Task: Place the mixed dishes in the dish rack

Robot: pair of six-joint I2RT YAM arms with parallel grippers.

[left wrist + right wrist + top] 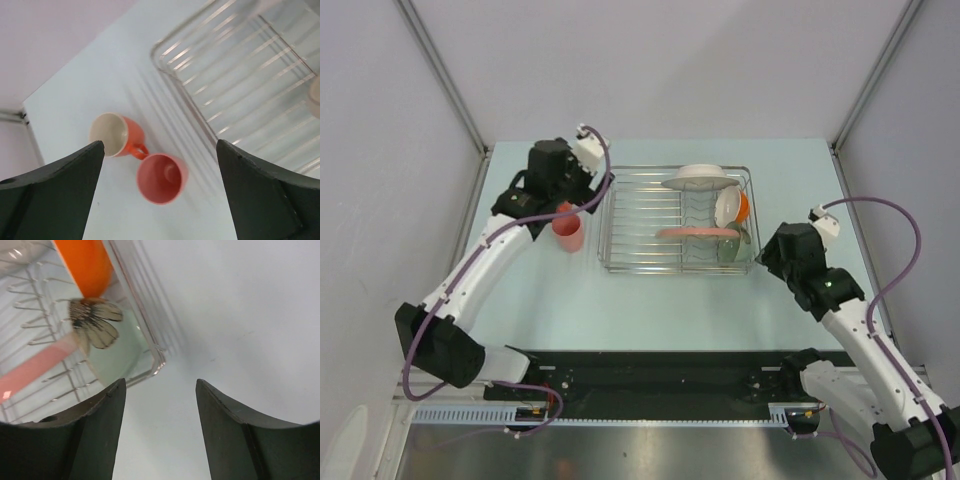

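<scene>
Fingers (55, 195) of the left gripper (160, 145) stand wide apart, dark and blunt, with nothing held between them. They hang above the pale table (85, 75) and look slantwise down on two orange cups. One is a handled mug (112, 136) with a cream inside, upright and nearer the left-hand finger. The other is a plain coral cup (161, 179), upright just beside it and about touching the mug's handle. Both sit on the table just outside the left end of the dish rack (235, 70), not in it. Seen from overhead, the coral cup shows plainly beside the rack's left wall, while the mug is mostly hidden under the left arm (490, 260).

Over on the other side, the right gripper (160, 385) has its fingers (95, 430) parted too, and empty. It hovers over bare table just off the rack's near right corner. Inside that corner leans the pale green bowl (120, 352), with a dark winged print showing at its upper edge. Further in, the orange side of the small white-and-orange bowl (85, 265) stands on edge. The pink rim of the cream-and-pink plate (30, 372) runs across the tines towards the middle of the rack. From above, the large white plate (700, 178) rests at the rack's far side, tilted over the wires. Purple cables (900, 260) loop along both arms.
</scene>
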